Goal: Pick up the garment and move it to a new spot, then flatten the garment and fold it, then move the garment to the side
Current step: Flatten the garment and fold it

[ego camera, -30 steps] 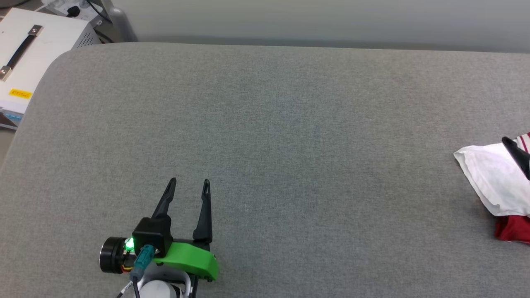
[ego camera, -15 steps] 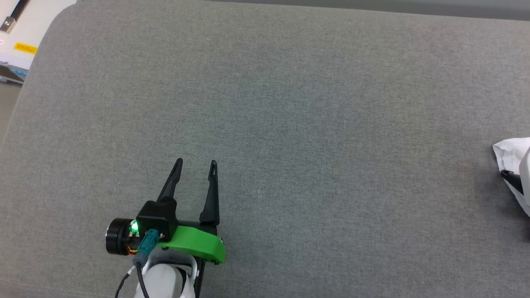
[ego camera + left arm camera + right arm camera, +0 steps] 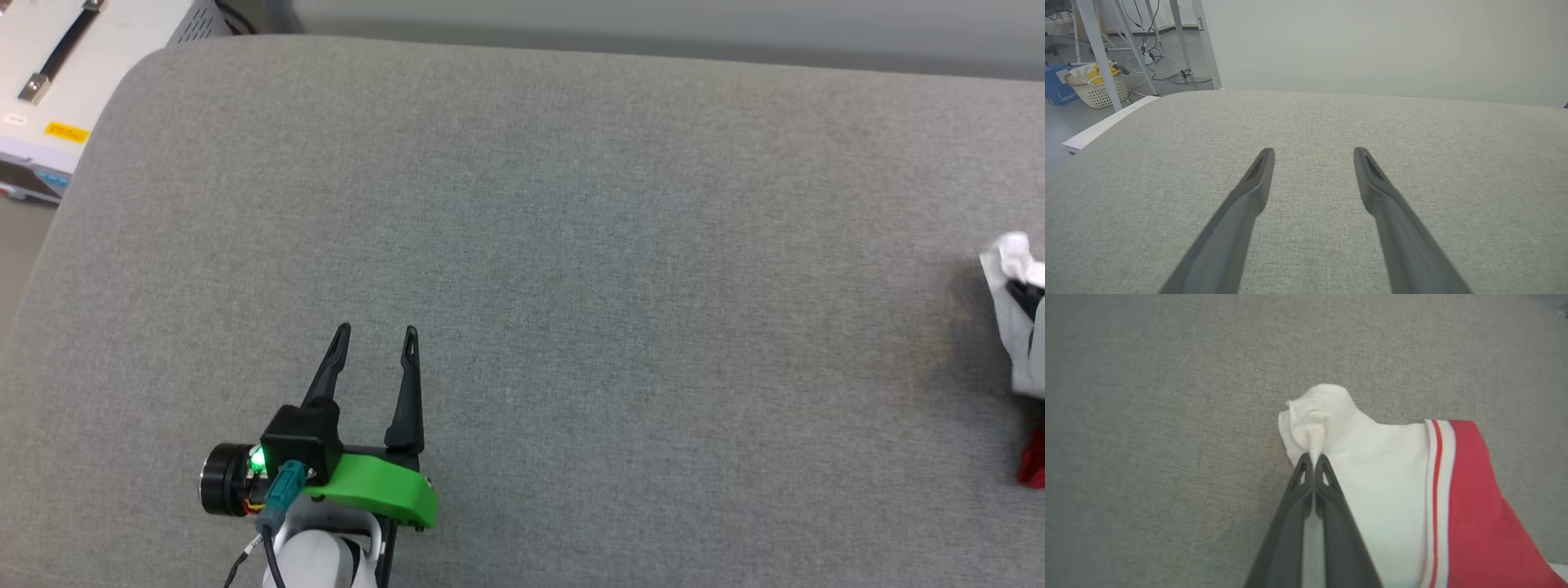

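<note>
On grey cushion (image 3: 571,245), right pincer (image 3: 1313,457) clamped on garment (image 3: 1392,486) white sleeve; left pincer (image 3: 376,329) spread, empty

The garment (image 3: 1392,490) is white and red, red-striped; the padded surface (image 3: 571,245) grey.

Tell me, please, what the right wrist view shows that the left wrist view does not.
Right wrist view: the right tool shut on the garment, pinching its bunched white sleeve, with striped trim and red fabric beside it. Left wrist view: the left tool open with nothing between its jaws, a pale wall, and on the floor a woven basket, cables and white frame legs. Both: the grey fabric surface and that arm's own tool rising from the bottom edge.
</note>
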`<state>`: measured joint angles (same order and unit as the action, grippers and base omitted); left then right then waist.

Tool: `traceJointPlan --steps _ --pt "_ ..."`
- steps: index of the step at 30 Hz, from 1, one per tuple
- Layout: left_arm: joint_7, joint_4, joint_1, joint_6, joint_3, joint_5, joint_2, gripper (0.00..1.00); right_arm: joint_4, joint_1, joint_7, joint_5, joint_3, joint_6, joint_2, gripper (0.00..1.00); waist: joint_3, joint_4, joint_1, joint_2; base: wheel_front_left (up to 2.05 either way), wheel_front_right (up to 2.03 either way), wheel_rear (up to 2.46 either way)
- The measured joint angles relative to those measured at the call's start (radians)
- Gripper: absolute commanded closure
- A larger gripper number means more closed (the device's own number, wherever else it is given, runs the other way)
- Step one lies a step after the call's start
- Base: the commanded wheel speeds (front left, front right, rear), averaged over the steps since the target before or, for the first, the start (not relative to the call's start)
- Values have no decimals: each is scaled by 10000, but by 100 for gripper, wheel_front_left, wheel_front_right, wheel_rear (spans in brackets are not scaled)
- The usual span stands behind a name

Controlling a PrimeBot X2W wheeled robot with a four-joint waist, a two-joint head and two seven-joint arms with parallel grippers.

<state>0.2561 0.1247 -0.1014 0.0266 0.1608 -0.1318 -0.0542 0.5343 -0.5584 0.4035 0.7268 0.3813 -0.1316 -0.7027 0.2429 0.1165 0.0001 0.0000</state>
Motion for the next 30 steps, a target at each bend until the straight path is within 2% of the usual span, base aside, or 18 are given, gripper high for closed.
traceJointPlan --steps 4,13,18,23,30 --pt "0 -4 151 0 -8 6 0 0 -963 10 -525 589 -136 0 31 100 -307 -76 0 0 0 0 0" --pt "0 -25 207 -2 -38 15 0 0 -3106 -130 -604 688 -36 0 221 100 -627 112 0 0 0 0 0" --pt "0 -33 211 -2 -33 15 0 0 -3611 -840 -499 485 259 0 970 100 -620 387 0 0 0 0 0" --pt "0 -35 209 2 -40 13 0 0 -3509 -1689 -474 134 863 0 1822 100 -532 658 0 0 0 0 0" --pt "0 -42 192 46 -52 -17 0 0 -2652 -2979 -610 -150 2775 0 3248 100 -226 888 0 0 0 0 0"
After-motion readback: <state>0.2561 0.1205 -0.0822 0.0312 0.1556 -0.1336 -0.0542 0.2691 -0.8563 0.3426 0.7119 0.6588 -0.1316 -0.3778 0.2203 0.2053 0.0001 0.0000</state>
